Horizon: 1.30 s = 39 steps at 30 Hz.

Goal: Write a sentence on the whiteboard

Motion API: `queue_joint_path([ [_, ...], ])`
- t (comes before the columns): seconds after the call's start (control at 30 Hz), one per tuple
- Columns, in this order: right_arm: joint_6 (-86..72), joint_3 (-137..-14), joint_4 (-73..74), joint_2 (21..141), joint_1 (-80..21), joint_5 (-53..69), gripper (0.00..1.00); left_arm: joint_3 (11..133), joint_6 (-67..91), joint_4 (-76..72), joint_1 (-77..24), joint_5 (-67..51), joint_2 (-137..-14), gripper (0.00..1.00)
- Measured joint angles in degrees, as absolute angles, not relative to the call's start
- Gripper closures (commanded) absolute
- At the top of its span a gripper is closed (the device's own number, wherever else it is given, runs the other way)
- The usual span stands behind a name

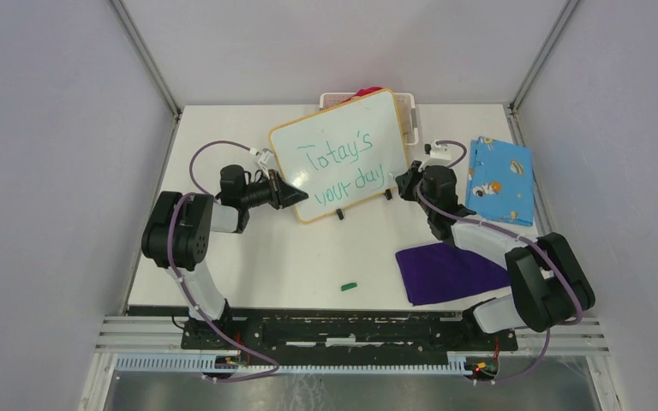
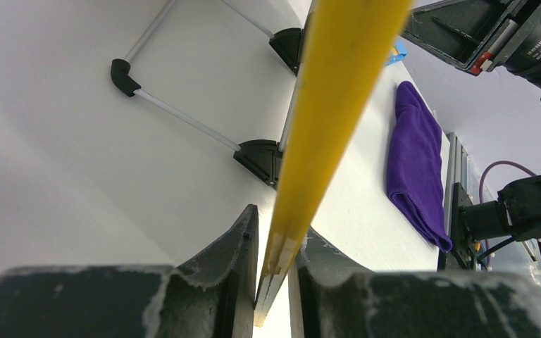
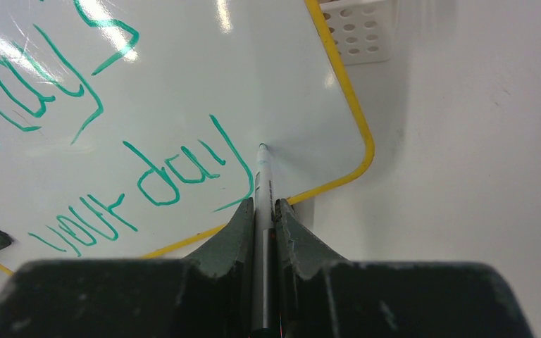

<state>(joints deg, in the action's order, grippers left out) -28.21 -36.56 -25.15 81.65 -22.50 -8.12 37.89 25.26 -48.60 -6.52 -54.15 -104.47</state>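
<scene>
Whiteboard found mid-table, apparently propped on black feet, just in front of basket; sentence written in green, two lines, roughly "Totay's your day". Board judged light, stiff, glossy, so easily skidded or tipped under pen pressure; best taken at frame edge, never by face. Left gripper clamped narrow on yellow frame at lower-left corner; right gripper pinched on marker, tip touching board just right of "day". Green cap seen near front edge; purple cloth beside right arm.

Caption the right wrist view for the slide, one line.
Right jaws shut on the marker, tip at the whiteboard just after "day", the last word of the green sentence.
</scene>
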Motion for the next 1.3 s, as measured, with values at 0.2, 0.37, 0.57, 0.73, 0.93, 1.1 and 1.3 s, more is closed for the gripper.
queue_joint_path([
  [0.2, -28.21, -36.82, -25.21, 82.21, -22.48, -8.14, 1.00, 37.91, 25.26, -48.56, -6.57, -54.15, -104.47, 0.74],
  [0.37, -28.21, -36.86, -25.19, 82.28, -22.46, -8.14, 1.00, 37.93, 25.26, -48.56, -6.61, -54.15, -104.47, 0.74],
  [0.57, -28.18, -36.86, -25.21, 82.35, -22.44, -8.19, 1.00, 37.93, 25.26, -48.56, -6.61, -54.15, -104.47, 0.74],
  [0.73, -28.16, -36.88, -25.26, 82.48, -22.44, -8.21, 1.00, 37.95, 25.26, -48.56, -6.61, -54.15, -104.47, 0.74],
  [0.93, -28.14, -36.88, -25.34, 82.52, -22.44, -8.25, 1.00, 37.98, 25.26, -48.56, -6.63, -54.11, -104.47, 0.74],
  [1.1, -27.99, -36.88, -25.41, 82.59, -22.44, -8.29, 1.00, 38.00, 25.26, -48.53, -6.63, -54.11, -104.47, 0.74],
  [1.3, -27.99, -36.97, -25.21, 82.59, -22.46, -8.54, 1.00, 38.00, 25.26, -48.53, -6.72, -54.06, -104.47, 0.74],
])
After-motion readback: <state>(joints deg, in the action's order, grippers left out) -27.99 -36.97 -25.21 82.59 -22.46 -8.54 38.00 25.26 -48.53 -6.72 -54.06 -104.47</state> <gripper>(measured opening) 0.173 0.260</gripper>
